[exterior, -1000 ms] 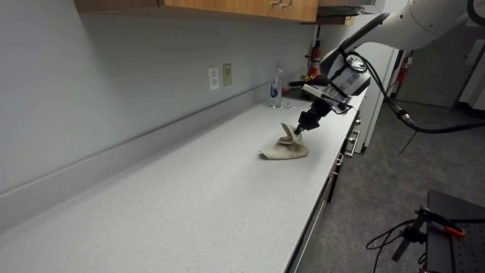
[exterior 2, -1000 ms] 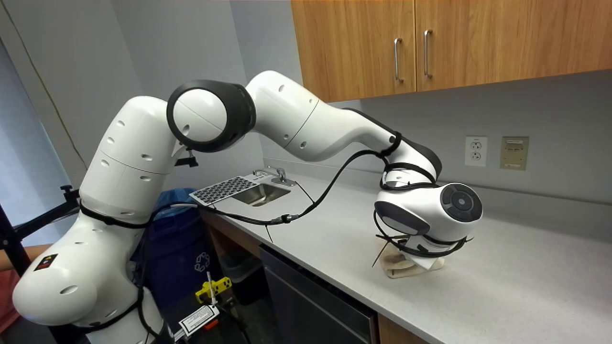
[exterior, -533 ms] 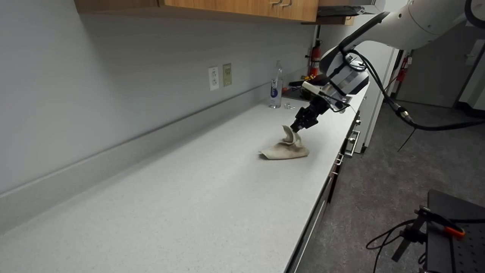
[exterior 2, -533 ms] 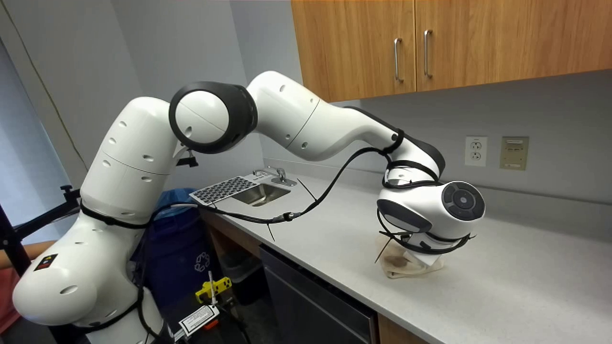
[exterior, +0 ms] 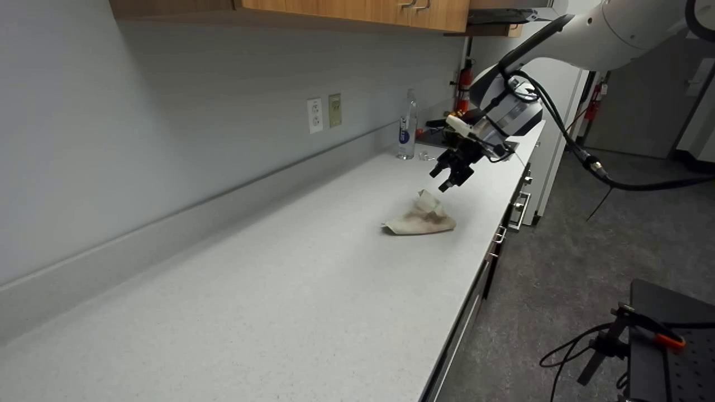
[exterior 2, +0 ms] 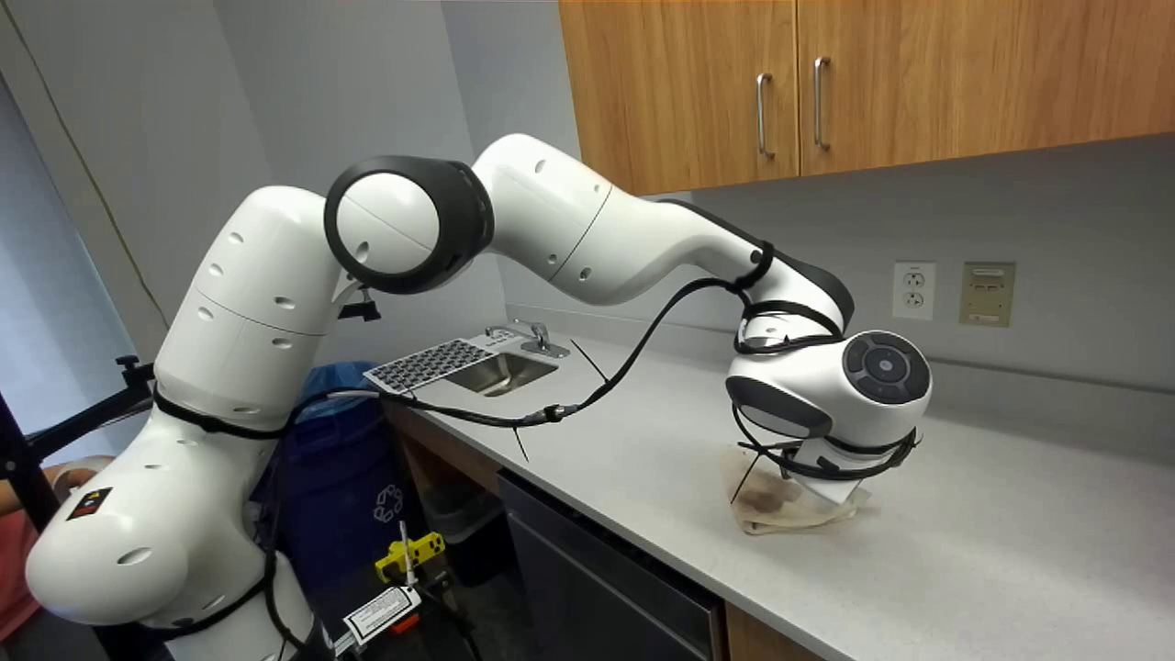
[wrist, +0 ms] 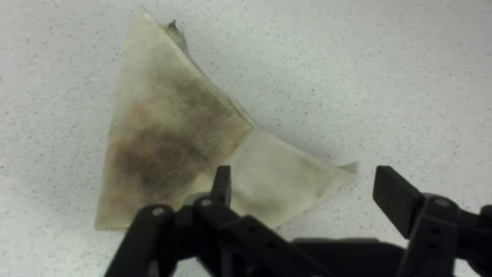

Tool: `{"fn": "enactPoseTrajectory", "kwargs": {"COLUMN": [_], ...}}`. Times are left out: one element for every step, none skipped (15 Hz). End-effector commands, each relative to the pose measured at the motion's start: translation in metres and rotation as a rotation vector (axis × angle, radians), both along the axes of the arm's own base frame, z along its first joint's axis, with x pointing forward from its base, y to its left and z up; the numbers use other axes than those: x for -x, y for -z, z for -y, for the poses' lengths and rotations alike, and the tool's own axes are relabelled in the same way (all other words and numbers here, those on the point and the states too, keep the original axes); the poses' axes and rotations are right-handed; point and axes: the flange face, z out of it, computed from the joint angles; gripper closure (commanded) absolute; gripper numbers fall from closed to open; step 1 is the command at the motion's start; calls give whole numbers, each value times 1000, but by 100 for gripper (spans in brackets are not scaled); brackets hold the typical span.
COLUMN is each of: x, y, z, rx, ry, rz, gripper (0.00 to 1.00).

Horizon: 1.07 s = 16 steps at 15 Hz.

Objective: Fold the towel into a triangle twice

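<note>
The beige towel (wrist: 165, 146), with brown stains, lies partly folded on the counter (exterior: 251, 290). In the wrist view its stained part tapers to a corner at the top, while a paler flap (wrist: 284, 173) points right with a small curled tip. An exterior view shows that flap (exterior: 427, 202) still raised off the counter. Above the towel, apart from it, hangs my gripper (exterior: 439, 180), open with nothing held. Its fingers (wrist: 398, 202) stand wide apart over the flap in the wrist view, the left one covering some cloth. In an exterior view the arm's wrist hides part of the towel (exterior 2: 766, 519).
A clear plastic bottle (exterior: 407, 134) stands by the wall behind the towel. Wooden cabinets (exterior 2: 872, 83) hang above the counter. The sink (exterior 2: 505, 375) is at the counter's far end. The counter's front edge (exterior: 469, 312) runs close by the towel.
One second ago the gripper was shut on a raised fold of the towel. It has opened, let go and risen slightly. The released flap has sunk lower.
</note>
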Motion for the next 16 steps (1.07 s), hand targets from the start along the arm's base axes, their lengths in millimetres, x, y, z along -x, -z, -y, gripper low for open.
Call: {"fn": "enactPoseTrajectory", "kwargs": {"x": [-6,-7,-7,-8,-9,-10,-11,-12,-11,-11,-9,-7,-4,-2,1,4], "y": [-14,-18,-23,-28,-33,-40,-47,-56,-65,-75,-86,-95,-108,-119,-130,-142], "z": [-7,-11,-18,-27,-37,-46,-55,-64,-71,-79,-86,-93,-99,-106,-112,-119], "rx": [84,117,173,206,231,257,274,307,339,373,399,430,460,491,522,553], "ry": [-23,-50,-110,-157,-205,-258,-318,-370,-420,-473,-526,-577,-627,-676,-722,-768], "rz": [-15,-17,-20,-37,-53,-66,-79,-85,-96,-103,-110,-118,-124,-129,-131,-129], "gripper": [0,0,0,0,0,0,0,0,0,0,0,0,0,0,0,0]}}
